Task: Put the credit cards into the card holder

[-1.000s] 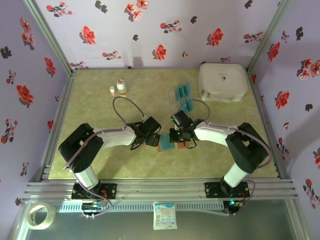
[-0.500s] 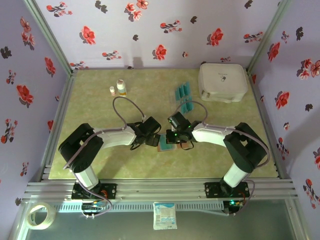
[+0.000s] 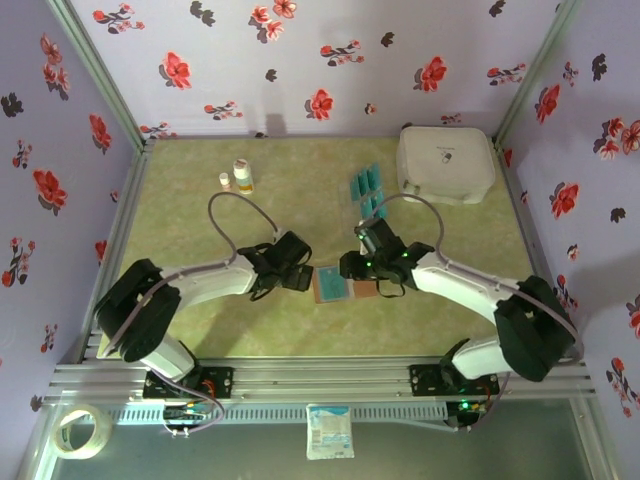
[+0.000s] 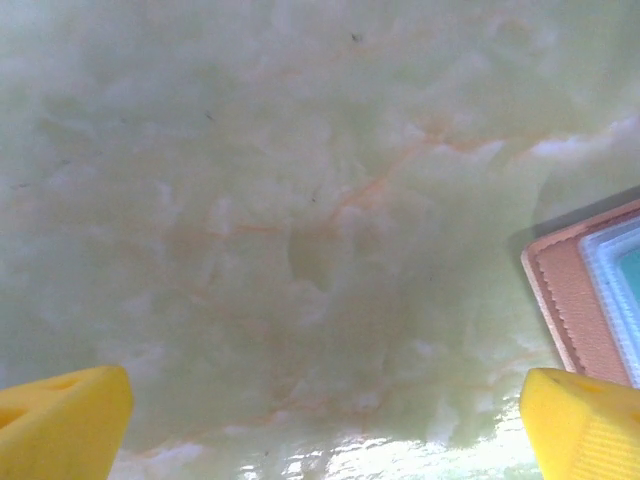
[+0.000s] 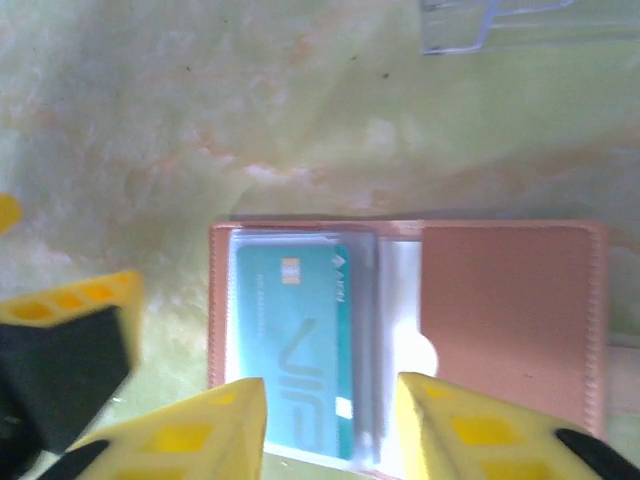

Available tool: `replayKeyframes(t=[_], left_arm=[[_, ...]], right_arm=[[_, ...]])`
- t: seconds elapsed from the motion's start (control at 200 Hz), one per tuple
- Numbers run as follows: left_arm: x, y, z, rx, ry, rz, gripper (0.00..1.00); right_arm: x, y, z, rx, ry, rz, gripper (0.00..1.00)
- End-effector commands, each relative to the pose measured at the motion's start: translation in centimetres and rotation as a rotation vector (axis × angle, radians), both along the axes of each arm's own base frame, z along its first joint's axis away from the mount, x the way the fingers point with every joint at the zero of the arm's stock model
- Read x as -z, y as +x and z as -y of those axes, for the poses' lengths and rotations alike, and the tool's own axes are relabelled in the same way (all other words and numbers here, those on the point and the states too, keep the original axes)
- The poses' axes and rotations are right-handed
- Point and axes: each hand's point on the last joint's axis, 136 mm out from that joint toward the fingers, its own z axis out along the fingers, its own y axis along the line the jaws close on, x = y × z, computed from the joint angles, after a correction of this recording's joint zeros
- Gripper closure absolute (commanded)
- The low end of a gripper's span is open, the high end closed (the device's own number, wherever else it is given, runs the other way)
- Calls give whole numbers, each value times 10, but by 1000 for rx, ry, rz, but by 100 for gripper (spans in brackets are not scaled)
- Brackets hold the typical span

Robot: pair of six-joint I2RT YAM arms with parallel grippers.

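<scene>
Over card holder point(image 5: 500, 310): right jaws now apart.

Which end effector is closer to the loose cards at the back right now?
Right. The right end effector is over the holder, just in front of the loose cards. The left end effector is farther off, at the holder's left edge.

Lilac walls point(image 3: 300, 70) printed with red and black flowers enclosed a pale green marbled tabletop point(image 3: 300, 170), edged at the front by silver aluminium rails point(image 3: 320, 377).
</scene>
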Motion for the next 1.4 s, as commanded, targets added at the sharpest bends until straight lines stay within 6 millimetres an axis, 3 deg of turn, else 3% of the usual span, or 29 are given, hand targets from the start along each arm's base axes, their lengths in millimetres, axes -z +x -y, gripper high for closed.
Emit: replayKeyframes(t=[0.0,0.235,0.445,0.625,0.79,0.865,1.395], left_arm=[[-12,-3,-11,-18,-15,16,0],[-22,-6,9,15,-195,-2,0],[-14,-9,37,52,-332,-53,0],[-6,-4,54,66,-376,-81,0],[5,-1,67,83,-390,-115,0],[8,2,70,88,-384,-123,0],[19,-1,63,77,-389,-145,0]], right_arm=[[5,-8,33,47,-80,-4,56],[3,-5,88,153,-188,27,43],[20,3,98,166,-206,-7,38],[38,10,90,144,-206,-45,49],[46,13,81,123,-181,-64,89],[45,13,76,119,-151,-68,99],[43,-3,47,118,-15,-90,100]])
